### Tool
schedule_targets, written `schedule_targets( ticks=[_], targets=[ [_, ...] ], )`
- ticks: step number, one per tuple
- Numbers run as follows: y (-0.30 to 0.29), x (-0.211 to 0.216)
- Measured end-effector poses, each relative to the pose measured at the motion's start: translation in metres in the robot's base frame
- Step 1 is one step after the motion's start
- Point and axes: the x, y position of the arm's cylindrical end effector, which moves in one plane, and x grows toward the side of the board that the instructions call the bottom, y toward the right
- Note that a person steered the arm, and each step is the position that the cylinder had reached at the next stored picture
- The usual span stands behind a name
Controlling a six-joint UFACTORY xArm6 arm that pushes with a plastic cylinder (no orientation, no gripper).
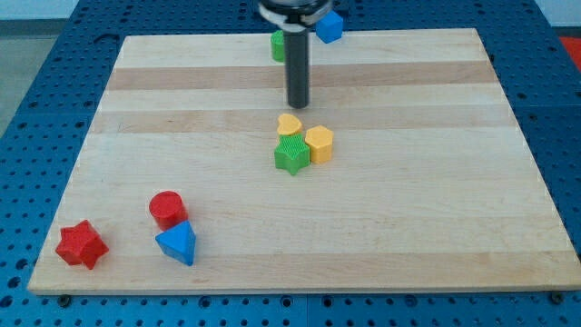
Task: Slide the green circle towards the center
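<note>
One view only, so everything comes from it. No fingers on this rig, nothing to open or close: just the rod, and my tip [299,105] sits on the table [436,227] in the upper middle of the board.

Green circle [278,44] is at the view's top edge, just left of the rod and partly hidden behind it. I can't tell whether the rod touches it higher up; my tip itself is clearly below it, toward the view's bottom. Blue block [329,27] sits just right of the rod at the top edge, shape unclear.

Near the centre is a tight cluster: yellow heart [289,124], yellow hexagon [320,143], green star [290,155], all touching or nearly so. My tip is just above the heart.

Bottom-left corner: red cylinder [167,208], blue triangle [177,242], red star [81,244], well away from the job.

Risks, as I judge them:
- My tip is on the wrong side of the circle, between it and the centre. Pushing from here sends it off the top edge.
- Getting behind it leaves little board above the circle, and the blue block is close, so a wide swing could clip that.
- The straight path to centre runs into the heart cluster. Overshoot and the circle knocks those three apart.
- An off-centre contact on a round block makes it roll sideways off my tip.
</note>
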Motion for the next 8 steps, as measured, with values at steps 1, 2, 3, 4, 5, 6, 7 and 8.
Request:
schedule_targets(
  ticks=[1, 2, 3, 4, 5, 6, 7, 8],
  targets=[
    [-0.019, 0.001],
    [-0.118, -0.01],
    [-0.199, -0.068],
    [-0.229, -0.132],
    [-0.219, -0.158],
    [-0.197, -0.158],
    [-0.128, -0.159],
    [-0.08, -0.158]
  ],
)
